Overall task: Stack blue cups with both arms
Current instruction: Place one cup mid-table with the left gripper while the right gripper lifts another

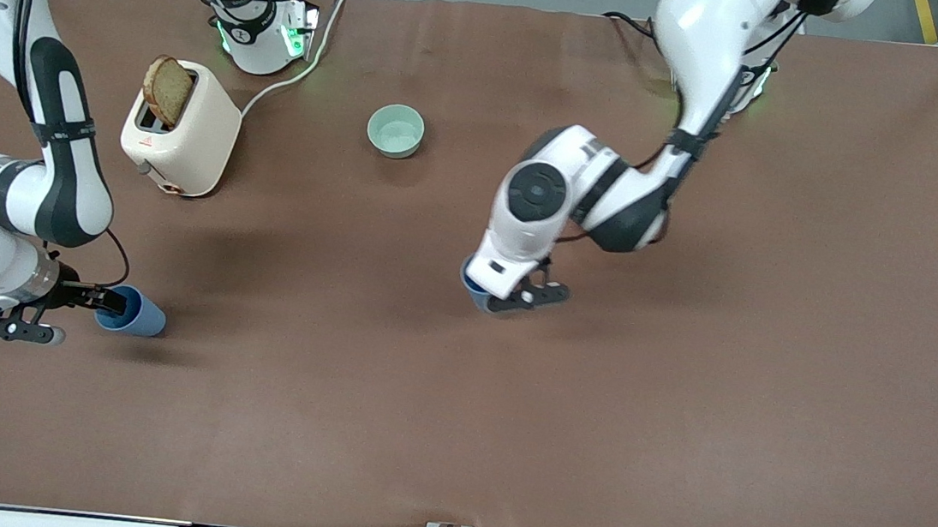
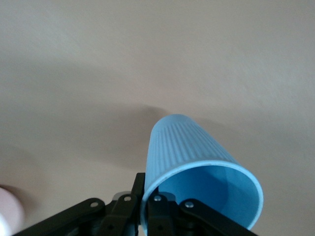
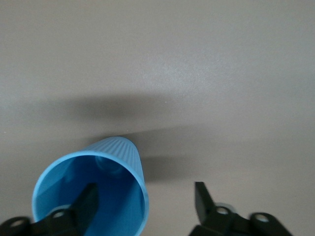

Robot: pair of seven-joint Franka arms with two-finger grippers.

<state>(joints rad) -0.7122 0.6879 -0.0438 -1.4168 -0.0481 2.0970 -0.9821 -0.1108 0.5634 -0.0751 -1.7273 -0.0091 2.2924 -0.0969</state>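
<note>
One blue cup (image 1: 139, 316) stands on the table near the right arm's end, and also shows in the right wrist view (image 3: 106, 164). My right gripper (image 1: 85, 314) (image 3: 145, 189) is open, with one finger inside the cup's mouth and the other outside, well clear of the wall. The second blue cup (image 1: 473, 290) (image 2: 197, 157) is near the table's middle, mostly hidden under the left wrist in the front view. My left gripper (image 1: 510, 298) (image 2: 146, 186) is shut on its rim, one finger inside and one outside, and the cup is tilted.
A cream toaster (image 1: 180, 137) with a slice of bread (image 1: 167, 90) stands near the right arm's base, its white cable (image 1: 303, 67) running to the table's edge. A mint-green bowl (image 1: 396, 131) sits mid-table, farther from the front camera than both cups. A pale pink shape (image 2: 7, 211) shows at the left wrist view's edge.
</note>
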